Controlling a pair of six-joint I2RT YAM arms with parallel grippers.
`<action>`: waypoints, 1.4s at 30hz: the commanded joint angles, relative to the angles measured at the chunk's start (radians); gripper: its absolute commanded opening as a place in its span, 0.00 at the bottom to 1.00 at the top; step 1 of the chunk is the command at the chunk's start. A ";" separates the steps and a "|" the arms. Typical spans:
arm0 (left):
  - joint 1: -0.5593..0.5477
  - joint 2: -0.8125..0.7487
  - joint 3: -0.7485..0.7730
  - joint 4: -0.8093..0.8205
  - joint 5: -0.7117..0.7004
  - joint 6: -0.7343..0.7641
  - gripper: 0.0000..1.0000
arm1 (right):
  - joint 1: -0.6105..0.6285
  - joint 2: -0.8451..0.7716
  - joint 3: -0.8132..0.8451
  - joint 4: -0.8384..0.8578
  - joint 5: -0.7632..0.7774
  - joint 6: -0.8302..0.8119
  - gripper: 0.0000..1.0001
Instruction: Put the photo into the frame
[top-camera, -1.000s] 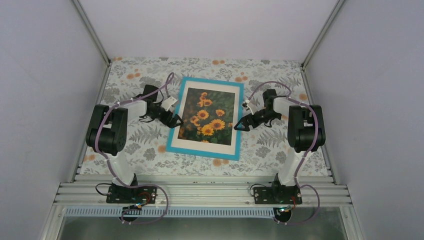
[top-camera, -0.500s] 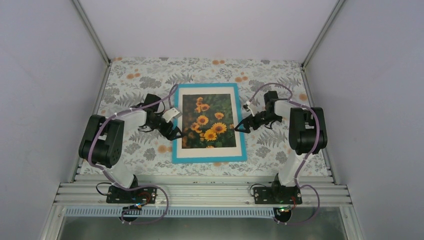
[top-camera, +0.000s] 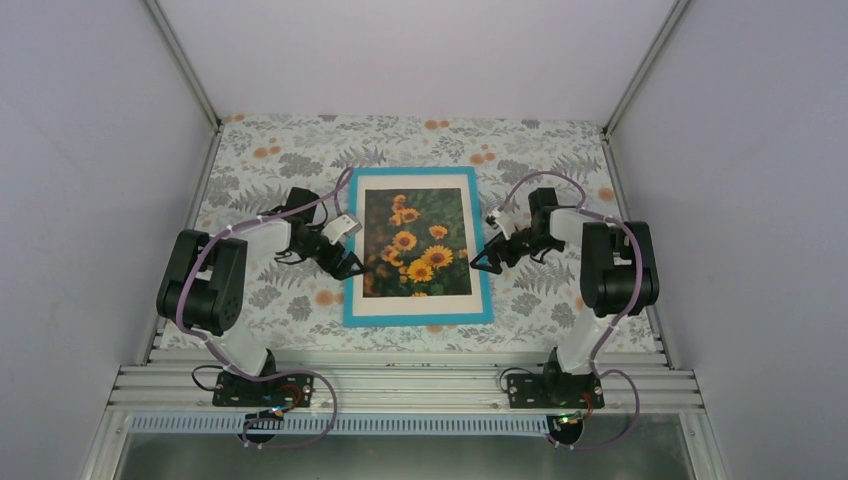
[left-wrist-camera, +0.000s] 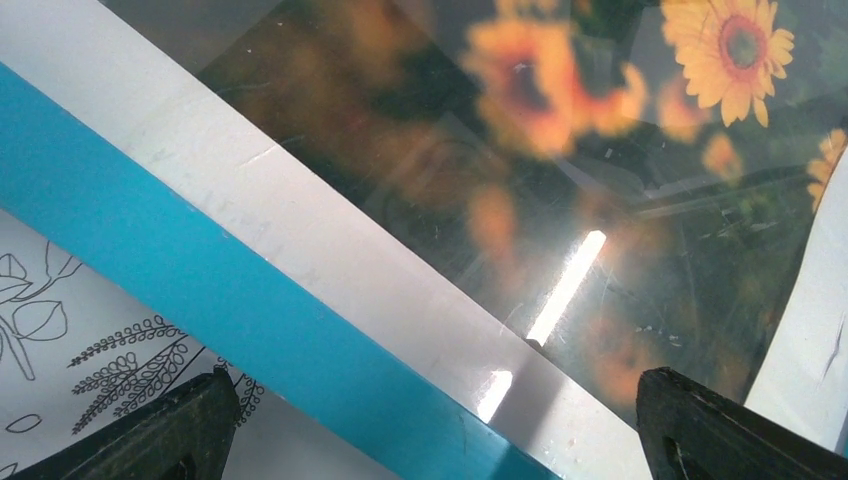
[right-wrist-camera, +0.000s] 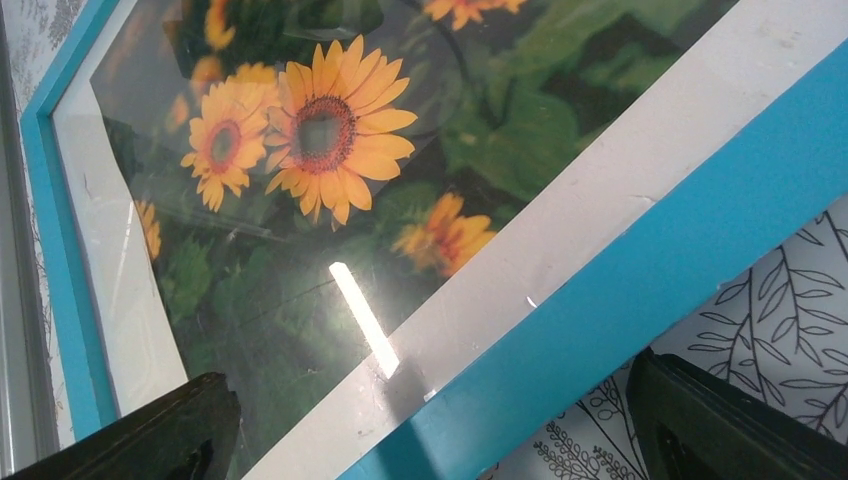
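Note:
The teal-blue frame (top-camera: 348, 260) lies flat on the patterned table, square to its edges. The sunflower photo (top-camera: 418, 240) shows inside it behind glass, bordered by a white mat (top-camera: 420, 305). My left gripper (top-camera: 348, 266) is open over the frame's left border; its fingers straddle the teal border (left-wrist-camera: 230, 300) and mat, with the photo (left-wrist-camera: 560, 150) beyond. My right gripper (top-camera: 482, 262) is open over the frame's right border (right-wrist-camera: 640, 290), beside the photo (right-wrist-camera: 320, 150). Neither holds anything.
The floral tablecloth (top-camera: 280, 150) covers the table. Grey walls stand on three sides, with aluminium rails along the near edge (top-camera: 400, 385). Both arm bases sit at the front.
The frame has turned from tilted to square with the table and shifted slightly towards the front. Both grippers stayed at its left and right borders; the right arm drew in a little.

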 joint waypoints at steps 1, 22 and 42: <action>0.005 -0.016 0.008 0.016 -0.003 0.009 0.99 | 0.021 0.046 -0.072 -0.138 0.147 0.012 0.97; 0.035 0.022 0.047 0.040 -0.028 -0.012 0.99 | 0.029 0.012 -0.120 -0.150 0.167 -0.021 0.96; 0.035 0.056 0.069 0.062 -0.032 -0.015 1.00 | 0.033 -0.026 -0.155 -0.176 0.158 -0.062 0.95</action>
